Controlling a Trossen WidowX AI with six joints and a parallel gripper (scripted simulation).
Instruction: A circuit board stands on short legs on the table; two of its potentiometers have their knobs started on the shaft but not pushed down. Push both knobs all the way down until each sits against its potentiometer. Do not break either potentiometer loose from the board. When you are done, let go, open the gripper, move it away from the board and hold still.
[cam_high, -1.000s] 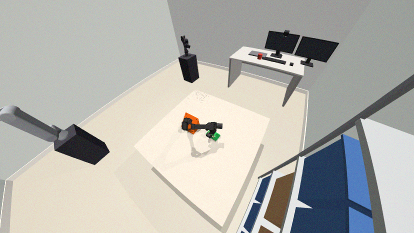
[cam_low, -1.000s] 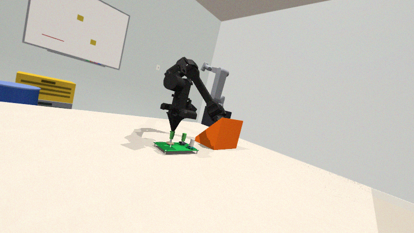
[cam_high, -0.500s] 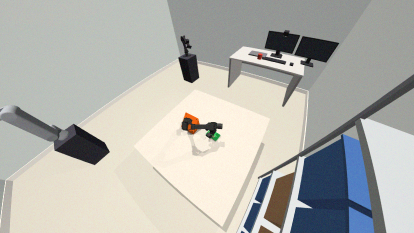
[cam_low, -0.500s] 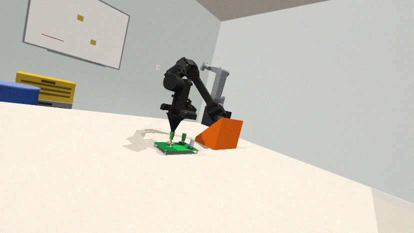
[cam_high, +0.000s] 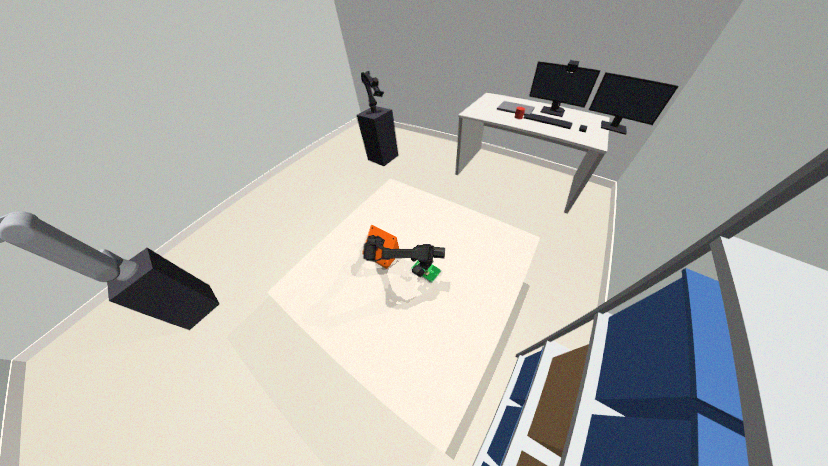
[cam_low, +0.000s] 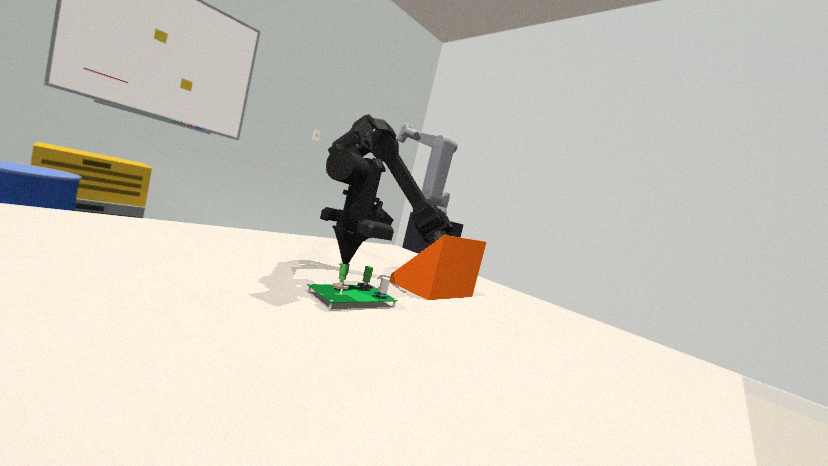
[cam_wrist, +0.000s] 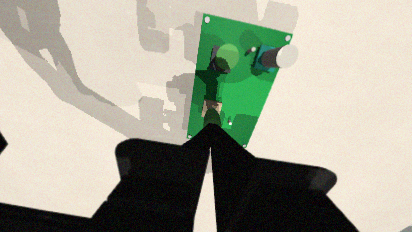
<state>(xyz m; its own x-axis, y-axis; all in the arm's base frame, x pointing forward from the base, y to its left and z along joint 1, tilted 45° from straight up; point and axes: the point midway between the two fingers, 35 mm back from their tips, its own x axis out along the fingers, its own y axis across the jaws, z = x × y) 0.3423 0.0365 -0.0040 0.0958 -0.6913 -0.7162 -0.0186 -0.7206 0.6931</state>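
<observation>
The green circuit board (cam_high: 432, 275) (cam_low: 359, 296) (cam_wrist: 240, 100) stands on short legs on the table. One green knob (cam_low: 343, 271) (cam_wrist: 212, 117) stands above the tan potentiometer (cam_low: 340, 286) (cam_wrist: 204, 109), with a gap of shaft showing. A second green knob (cam_low: 367, 273) (cam_wrist: 228, 55) stands over the dark potentiometer (cam_low: 365, 286) (cam_wrist: 214, 52). A white knob (cam_low: 384, 285) (cam_wrist: 287, 56) is over the teal potentiometer (cam_low: 381, 295) (cam_wrist: 260, 62). My gripper (cam_low: 346, 262) (cam_wrist: 212, 127) is shut with nothing between the fingers. Its tips are at the top of the first green knob, seemingly touching it; they hide part of it in the wrist view.
The orange wedge-shaped base block (cam_high: 389, 239) (cam_low: 449, 269) stands beside the board, under the arm. The other two knobs stand close to my fingers on the same board. A desk with monitors, pedestals and shelves stand away from the table.
</observation>
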